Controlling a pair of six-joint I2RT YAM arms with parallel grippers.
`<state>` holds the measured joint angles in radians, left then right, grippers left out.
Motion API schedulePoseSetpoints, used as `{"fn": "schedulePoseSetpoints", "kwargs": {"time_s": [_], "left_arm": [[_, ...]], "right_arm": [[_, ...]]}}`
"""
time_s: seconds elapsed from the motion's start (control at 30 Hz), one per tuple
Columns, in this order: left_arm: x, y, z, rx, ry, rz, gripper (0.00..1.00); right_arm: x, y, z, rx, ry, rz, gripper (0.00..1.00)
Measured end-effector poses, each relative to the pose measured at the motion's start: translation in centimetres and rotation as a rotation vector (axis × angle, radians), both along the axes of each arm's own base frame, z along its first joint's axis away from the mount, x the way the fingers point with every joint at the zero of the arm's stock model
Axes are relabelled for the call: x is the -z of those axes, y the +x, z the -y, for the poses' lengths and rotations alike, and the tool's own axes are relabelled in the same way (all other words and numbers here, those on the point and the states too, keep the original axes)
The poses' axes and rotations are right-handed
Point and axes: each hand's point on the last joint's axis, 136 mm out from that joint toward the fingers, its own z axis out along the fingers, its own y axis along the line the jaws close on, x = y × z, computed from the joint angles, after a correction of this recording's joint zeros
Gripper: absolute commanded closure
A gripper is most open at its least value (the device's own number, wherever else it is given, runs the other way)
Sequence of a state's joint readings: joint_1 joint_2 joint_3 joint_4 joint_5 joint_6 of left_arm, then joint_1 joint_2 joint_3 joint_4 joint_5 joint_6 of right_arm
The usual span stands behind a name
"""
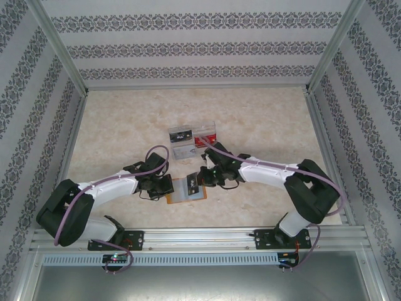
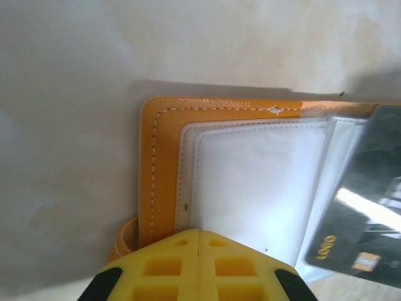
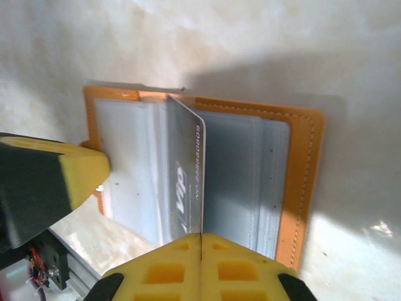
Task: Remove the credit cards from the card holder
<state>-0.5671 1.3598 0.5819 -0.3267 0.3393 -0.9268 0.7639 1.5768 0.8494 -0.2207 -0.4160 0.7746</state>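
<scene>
Right gripper [image 3: 200,241] clamped on a grey VIP card [image 3: 187,182] rising from the open card holder [image 3: 301,182], which lies at the table's 6 o'clock. Left gripper [image 2: 198,237], jaws together, pins the holder's 9 o'clock edge. Removed cards [image 1: 191,141] lie at 12 o'clock of the holder, and the visible sleeves look empty, so extraction is probably near its end.

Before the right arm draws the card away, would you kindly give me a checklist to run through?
1. The card holder lies open on the table: ok.
2. The left end effector is shut and rests on the holder's edge: ok.
3. The right end effector is shut on the card: ok.
4. That card is fully out of its sleeve: cannot tell.
5. The laid-out cards lie apart from the holder: ok.
6. The other sleeves are emptied: cannot tell.
</scene>
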Motion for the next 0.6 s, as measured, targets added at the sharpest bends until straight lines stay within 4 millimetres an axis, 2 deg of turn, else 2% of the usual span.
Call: {"fn": "schedulePoseSetpoints", "kwargs": {"time_s": [0.3, 0.33, 0.47, 0.6], "left_arm": [[-0.2, 0.2, 0.0, 0.004, 0.010, 0.001, 1.00], [-0.2, 0.3, 0.0, 0.003, 0.012, 0.000, 0.97], [-0.9, 0.8, 0.0, 0.005, 0.024, 0.017, 0.92], [-2.9, 1.6, 0.0, 0.011, 0.024, 0.070, 0.88]], "right_arm": [[-3.3, 0.5, 2.4, -0.099, -0.048, 0.109, 1.00], [-3.8, 0.8, 2.6, -0.118, -0.068, 0.132, 1.00], [-6.3, 2.5, 3.1, -0.190, -0.144, 0.265, 1.00], [-9.1, 4.6, 3.5, -0.287, -0.251, 0.468, 1.00]]}}
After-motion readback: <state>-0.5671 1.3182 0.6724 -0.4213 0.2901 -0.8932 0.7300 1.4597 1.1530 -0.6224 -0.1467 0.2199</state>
